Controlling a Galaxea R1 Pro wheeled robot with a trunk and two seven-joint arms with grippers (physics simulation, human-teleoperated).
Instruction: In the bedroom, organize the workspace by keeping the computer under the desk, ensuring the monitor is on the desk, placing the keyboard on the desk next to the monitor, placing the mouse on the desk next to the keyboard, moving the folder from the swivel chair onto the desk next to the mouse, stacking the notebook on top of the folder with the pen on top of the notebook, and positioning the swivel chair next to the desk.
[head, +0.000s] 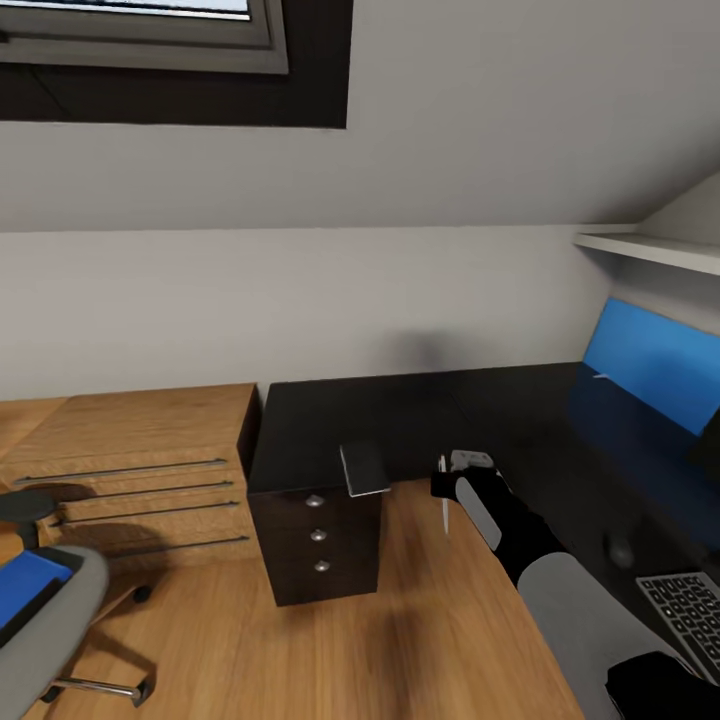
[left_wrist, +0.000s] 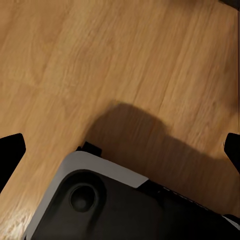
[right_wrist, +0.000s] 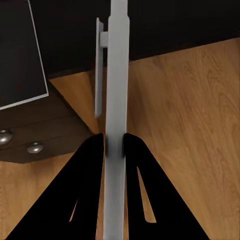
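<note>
The right claw (right_wrist: 115, 145) is shut tight on the pen (right_wrist: 118, 75), with one finger on each side of it, so the pen cannot slip. The pen's clip end sticks out past the fingers. The claw hangs over the wood floor (head: 300, 640), near the corner of the desk (head: 420, 410). The grey notebook (head: 363, 468) lies on that corner, just above the black drawers (head: 320, 540). I think the pen is held near the notebook because it has to go on top of it in the end. The blue folder (head: 25, 588) lies on the seat of the swivel chair (head: 60, 620), well apart from the desk, so the pile is not made yet. The keyboard (head: 690, 600) sits on the desk beside the right arm. The left claw (left_wrist: 120, 150) has its fingers wide apart and holds nothing, low over the floor
</note>
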